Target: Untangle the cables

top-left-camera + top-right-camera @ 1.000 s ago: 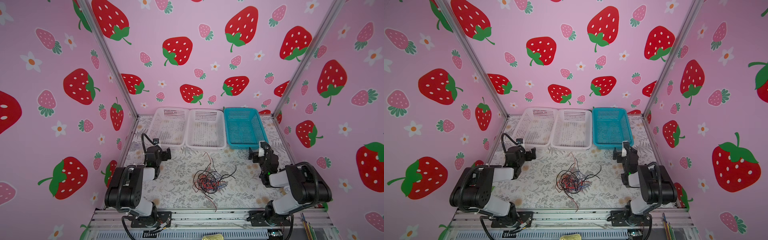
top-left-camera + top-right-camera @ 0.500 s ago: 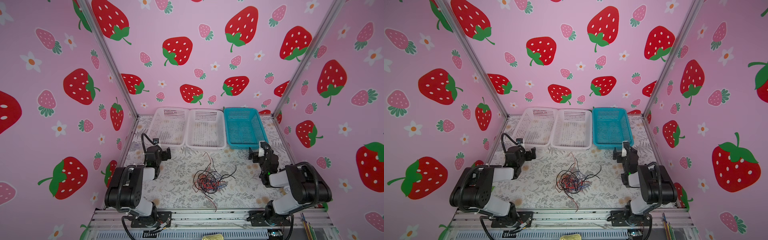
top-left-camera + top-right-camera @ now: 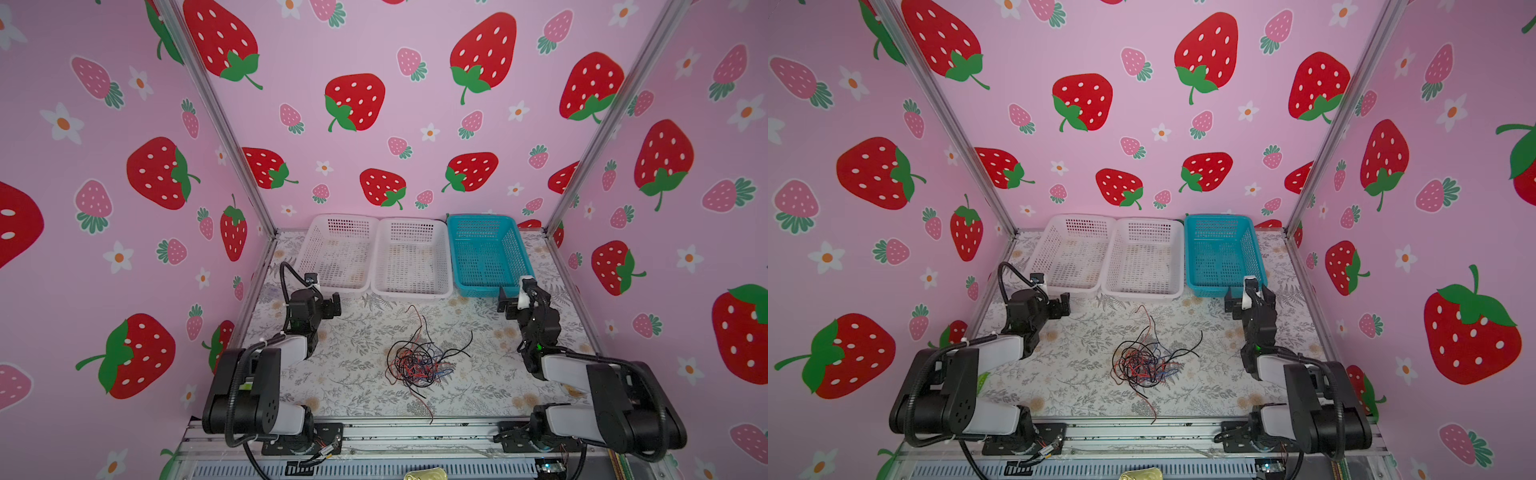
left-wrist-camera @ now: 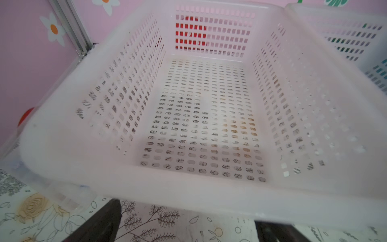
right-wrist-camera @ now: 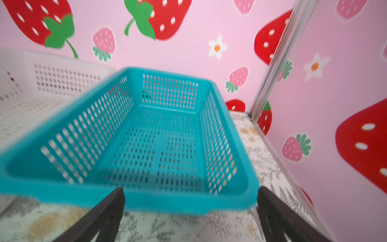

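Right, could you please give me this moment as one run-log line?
cables: tangled heap, mid-table, untouched | left gripper: open, facing left white basket | right gripper: open, facing teal basket

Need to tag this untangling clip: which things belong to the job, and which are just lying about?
Job: cables, tangled in a heap; left gripper, open; right gripper, open.
Lying about: left white basket; middle white basket; blue basket, all empty.

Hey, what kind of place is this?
Most likely a robot lab test booth, not a home: a left arm and right arm bolted to a metal rail, printed strawberry walls boxing in a small table, and a staged tangle of cables.
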You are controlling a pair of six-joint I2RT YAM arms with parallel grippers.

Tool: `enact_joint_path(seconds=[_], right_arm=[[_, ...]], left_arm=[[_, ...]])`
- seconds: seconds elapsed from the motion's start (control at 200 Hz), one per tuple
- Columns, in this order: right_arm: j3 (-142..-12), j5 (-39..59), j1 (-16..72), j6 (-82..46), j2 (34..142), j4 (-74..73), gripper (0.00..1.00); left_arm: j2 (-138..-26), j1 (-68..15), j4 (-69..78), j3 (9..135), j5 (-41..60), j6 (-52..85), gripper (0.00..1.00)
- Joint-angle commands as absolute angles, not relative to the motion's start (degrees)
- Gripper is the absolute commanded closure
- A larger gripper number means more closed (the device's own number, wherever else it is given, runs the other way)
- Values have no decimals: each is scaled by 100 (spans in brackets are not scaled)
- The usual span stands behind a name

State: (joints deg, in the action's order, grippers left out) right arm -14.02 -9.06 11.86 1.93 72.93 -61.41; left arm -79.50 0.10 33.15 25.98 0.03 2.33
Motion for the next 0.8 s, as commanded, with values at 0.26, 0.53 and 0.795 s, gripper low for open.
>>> enact_joint_path(seconds=[0.26,0.53,0.795], right_arm=[[-1659,-1152,1710,-1787,5575,-4319,1],[-1679,292,1679,-3637,4473,-3672,1],[-3068,1092,2513,-3078,5356,-1430,0]], left_arm=[[-5669,-1031,2015,2387,-1017,622,1],[-4081,-1179,-13,3071,-1146,3135,1],[-3415,-1350,-1561,3614,-870,4030,1]])
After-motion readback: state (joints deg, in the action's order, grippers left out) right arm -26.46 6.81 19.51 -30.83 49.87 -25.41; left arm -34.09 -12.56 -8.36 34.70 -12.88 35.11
